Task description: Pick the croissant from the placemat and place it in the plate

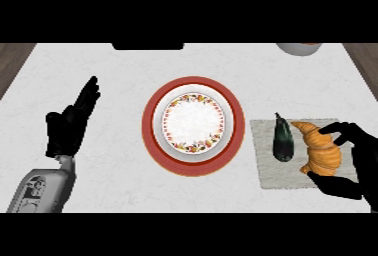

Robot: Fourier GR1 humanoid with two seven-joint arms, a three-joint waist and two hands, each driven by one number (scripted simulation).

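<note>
One step of two looks under way, and we judge the task less than half done. Nearest us, at the worktop's [118,185] front right corner, our right hand [363,165] curls round the croissant [322,150], thumb under its near end and fingers hooked over its far end, so the grasp seems made. The croissant lies over the right part of the grey placemat [284,177]; we cannot tell whether it has lifted off the cloth yet. Just beside it, on the mat's left part, lies a dark aubergine [283,140], apart from our fingers.

Toward the front left corner our left hand [68,129] rests open, fingers straight and pointing away, holding nothing.

At the worktop's middle, left of the placemat, sits the plate [171,131], white with a flowered rim, on a wider red underplate [153,135]. Nothing lies in it, so the carry across and the release remain.

Along the far edge we see part of a white bowl [299,48] toward the right corner and a dark object [148,46] left of centre, cut off by the view.
</note>
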